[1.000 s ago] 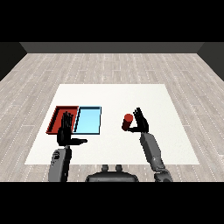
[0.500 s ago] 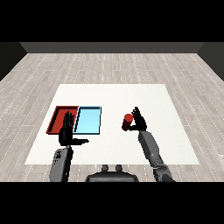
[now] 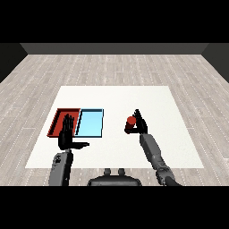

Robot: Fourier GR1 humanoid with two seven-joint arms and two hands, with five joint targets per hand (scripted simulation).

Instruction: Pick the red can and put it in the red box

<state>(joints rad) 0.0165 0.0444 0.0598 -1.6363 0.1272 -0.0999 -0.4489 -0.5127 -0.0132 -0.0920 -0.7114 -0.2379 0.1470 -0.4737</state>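
The right robot hand [image 3: 139, 123] has closed in on the red can [image 3: 131, 121] over the last second: earlier its fingers stood spread beside the can, and now they are closer to it, still straight and open. The can stands upright on the white bench [image 3: 156, 103], well apart from the red tray [image 3: 57, 120], which lies left of the light blue tray [image 3: 90, 124]. The left robot hand [image 3: 67, 134] has stayed flat, fingers straight. The grasp is not made yet; closing the fingers, lifting and carrying leftward remain.
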